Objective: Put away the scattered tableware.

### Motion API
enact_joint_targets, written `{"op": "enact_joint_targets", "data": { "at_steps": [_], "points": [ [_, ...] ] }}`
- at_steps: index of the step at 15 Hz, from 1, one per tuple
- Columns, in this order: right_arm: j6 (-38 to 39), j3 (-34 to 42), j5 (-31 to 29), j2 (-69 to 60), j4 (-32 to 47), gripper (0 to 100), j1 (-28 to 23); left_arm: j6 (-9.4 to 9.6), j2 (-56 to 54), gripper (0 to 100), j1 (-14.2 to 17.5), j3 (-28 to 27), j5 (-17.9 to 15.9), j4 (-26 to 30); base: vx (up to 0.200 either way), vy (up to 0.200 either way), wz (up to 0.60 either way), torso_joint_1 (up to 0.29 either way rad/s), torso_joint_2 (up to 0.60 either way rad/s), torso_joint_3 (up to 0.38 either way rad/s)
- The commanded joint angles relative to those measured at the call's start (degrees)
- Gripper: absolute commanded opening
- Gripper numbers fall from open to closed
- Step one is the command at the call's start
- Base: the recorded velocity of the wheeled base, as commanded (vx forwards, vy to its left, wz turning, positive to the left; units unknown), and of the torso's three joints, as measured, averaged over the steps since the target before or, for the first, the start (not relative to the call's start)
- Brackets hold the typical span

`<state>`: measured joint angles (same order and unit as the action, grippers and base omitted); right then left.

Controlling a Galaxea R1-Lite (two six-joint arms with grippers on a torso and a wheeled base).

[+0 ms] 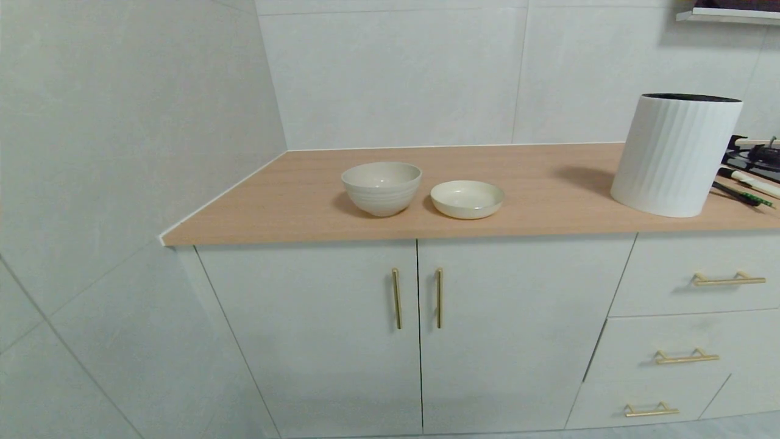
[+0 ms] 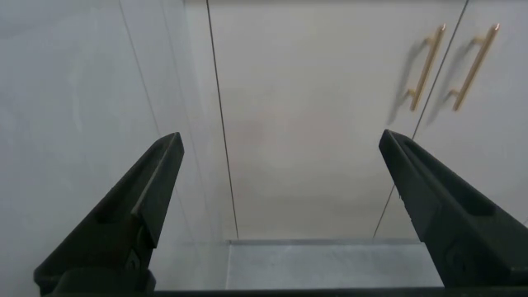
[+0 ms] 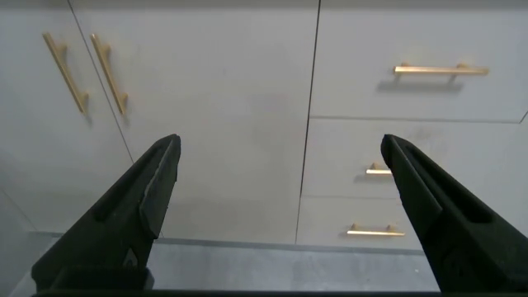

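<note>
A ribbed cream bowl [image 1: 381, 187] stands on the wooden countertop [image 1: 548, 201], with a shallow cream dish [image 1: 467, 199] close beside it on its right. Both are upright and empty. My left gripper [image 2: 280, 148] is open, low in front of the white cabinet doors [image 2: 330, 124], nothing between its fingers. My right gripper [image 3: 280, 153] is also open, facing the cabinet doors [image 3: 206, 107] and the drawers [image 3: 421, 91], holding nothing.
A tall white ribbed container [image 1: 673, 155] stands at the counter's right. Behind it lie utensils [image 1: 746, 186]. Below the counter are two doors with gold handles [image 1: 417, 299] and a stack of drawers [image 1: 701, 317]. A tiled wall closes the left side.
</note>
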<state>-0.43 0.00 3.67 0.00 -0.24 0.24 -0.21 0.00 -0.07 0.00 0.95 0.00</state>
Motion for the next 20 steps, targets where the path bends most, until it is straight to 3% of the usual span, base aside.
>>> {"op": "enact_joint_targets", "data": {
  "at_steps": [1, 8, 16, 20],
  "points": [
    [-0.01, 0.00, 0.02, 0.00, -0.02, 100, 0.02, -0.06, 0.09, 100, -0.01, 0.00, 0.02, 0.00, 0.000, 0.000, 0.00, -0.149, 0.47, 0.290],
    [-0.01, 0.00, 0.02, 0.00, -0.02, 100, 0.02, -0.06, 0.09, 100, -0.01, 0.00, 0.02, 0.00, 0.000, 0.000, 0.00, -0.104, 0.41, 0.291],
    [-0.01, 0.00, 0.02, 0.00, -0.02, 100, 0.02, 0.03, 0.09, 100, -0.01, 0.00, 0.02, 0.00, 0.000, 0.000, 0.00, -0.008, 0.02, 0.015],
    [-0.01, 0.00, 0.02, 0.00, -0.02, 100, 0.02, 0.03, 0.09, 100, -0.01, 0.00, 0.02, 0.00, 0.100, 0.000, 0.00, 0.002, 0.00, 0.001]
  ]
}}
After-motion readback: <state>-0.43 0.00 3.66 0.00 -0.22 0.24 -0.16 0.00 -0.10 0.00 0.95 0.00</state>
